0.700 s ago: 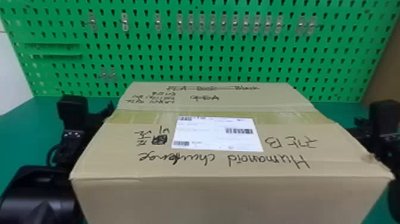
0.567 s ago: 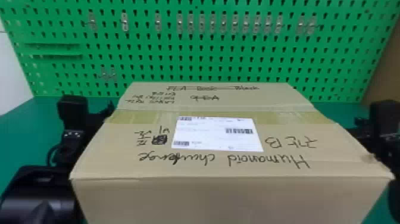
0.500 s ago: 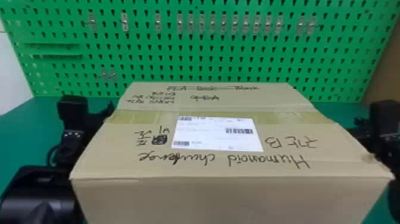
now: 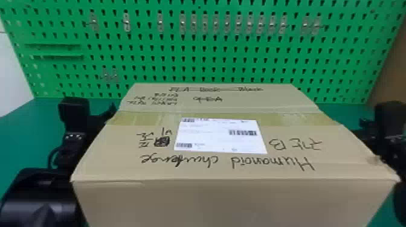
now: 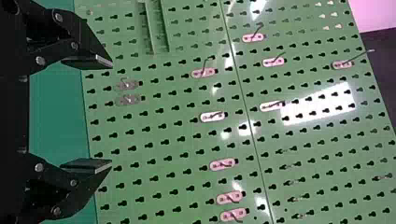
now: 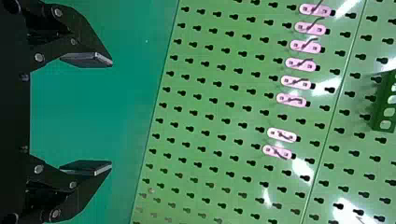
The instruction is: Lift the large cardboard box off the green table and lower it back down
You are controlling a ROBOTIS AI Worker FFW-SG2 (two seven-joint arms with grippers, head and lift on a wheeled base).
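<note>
A large cardboard box [image 4: 229, 196] fills the near middle of the head view, its front face towards the camera and its top seen from above; whether its base rests on the counter or hangs over it, I cannot tell. The black left arm [image 4: 39, 199] lies along the box's left side, the black right arm [image 4: 400, 193] along its right, though contact with either is unclear. Black handwriting, upside down, runs across the top, with a white label [image 4: 217, 142] in the middle and a strip of yellowish tape [image 4: 145, 119] crossing behind and partly beneath it. Beside the farther part of the box are the left end effector [image 4: 98, 120] and the right end effector [image 4: 364, 134]. In the wrist views, the left end effector [image 5: 111, 114] has its two flat fingers apart with a gap between, and the right end effector [image 6: 111, 116] stands spread likewise. The green counter [image 4: 18, 132] extends on both sides of the box. Beyond it rises a green pegboard [image 4: 169, 66], bearing a row of small metal hooks [image 4: 160, 22] and two narrow ledges [image 4: 54, 56] at the left.
</note>
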